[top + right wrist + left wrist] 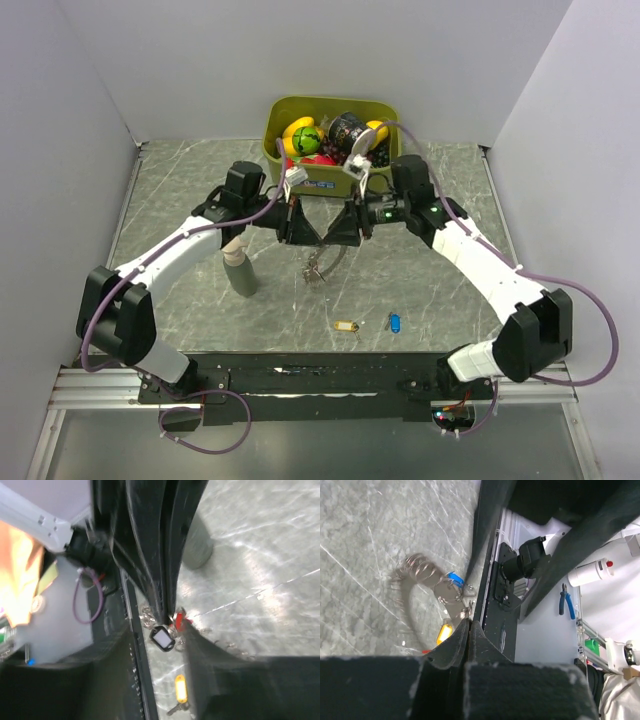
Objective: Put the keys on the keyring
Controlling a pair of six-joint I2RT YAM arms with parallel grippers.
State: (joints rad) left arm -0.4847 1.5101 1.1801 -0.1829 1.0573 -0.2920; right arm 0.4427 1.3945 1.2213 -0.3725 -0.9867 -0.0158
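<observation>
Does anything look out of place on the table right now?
Nothing spilled or damaged. The yellow-tagged key and blue-tagged key lie loose on the grey marbled table, off the silvery beaded-chain keyring dangling from the left gripper.

Top view: even, diffuse light from above; the table (180, 185) showed mild sheen, and shadows under the arms were soft. Left wrist view: the keyring (420, 572) was smeared by motion blur; the left gripper (469, 622) lay dark and unfocused in the foreground. Right wrist view: partly blurred, with an overexposed orange-white patch at the left edge and glare streaks across the table.
</observation>
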